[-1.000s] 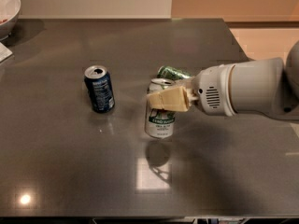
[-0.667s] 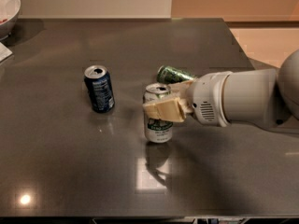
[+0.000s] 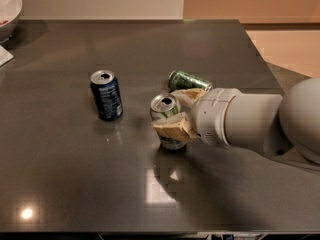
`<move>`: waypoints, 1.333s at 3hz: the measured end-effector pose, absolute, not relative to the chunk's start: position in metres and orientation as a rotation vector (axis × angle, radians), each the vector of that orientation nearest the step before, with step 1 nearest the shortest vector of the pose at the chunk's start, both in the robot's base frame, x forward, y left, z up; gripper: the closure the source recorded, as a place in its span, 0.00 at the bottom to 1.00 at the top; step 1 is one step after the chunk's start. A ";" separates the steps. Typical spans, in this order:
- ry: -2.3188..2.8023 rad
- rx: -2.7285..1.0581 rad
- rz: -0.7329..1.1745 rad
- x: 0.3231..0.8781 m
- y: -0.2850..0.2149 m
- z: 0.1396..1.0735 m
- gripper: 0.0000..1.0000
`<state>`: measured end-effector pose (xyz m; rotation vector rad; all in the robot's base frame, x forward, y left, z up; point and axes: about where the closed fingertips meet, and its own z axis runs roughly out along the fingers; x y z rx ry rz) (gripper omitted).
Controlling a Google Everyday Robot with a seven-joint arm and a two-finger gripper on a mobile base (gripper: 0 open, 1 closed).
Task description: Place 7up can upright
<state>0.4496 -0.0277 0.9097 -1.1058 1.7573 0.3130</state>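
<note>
Camera view | 7up can (image 3: 164,104) upright on table (image 3: 75,174) | gripper (image 3: 165,110) straddles it, opening

The 7up can (image 3: 164,105), shiny metal, gleams on a polished, mirror-smooth dark table (image 3: 75,184). The gripper (image 3: 168,113) around it looks matt tan, its arm (image 3: 240,119) smooth white plastic. The blue can (image 3: 106,95) and green can (image 3: 187,80) are glossy metal too.

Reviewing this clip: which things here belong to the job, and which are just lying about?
Job in hand:
7up can, upright on the table
gripper, opening around that can

Lying about:
dark blue can, upright
dark green can, on its side behind the gripper
white bowl, far left corner
</note>
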 end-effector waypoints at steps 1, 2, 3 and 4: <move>1.652 -1.178 0.209 0.455 -0.028 0.910 0.60; 1.599 -1.202 0.188 0.461 -0.032 0.911 0.36; 1.591 -1.197 0.198 0.466 -0.037 0.908 0.14; 1.620 -1.172 0.223 0.475 -0.044 0.901 0.00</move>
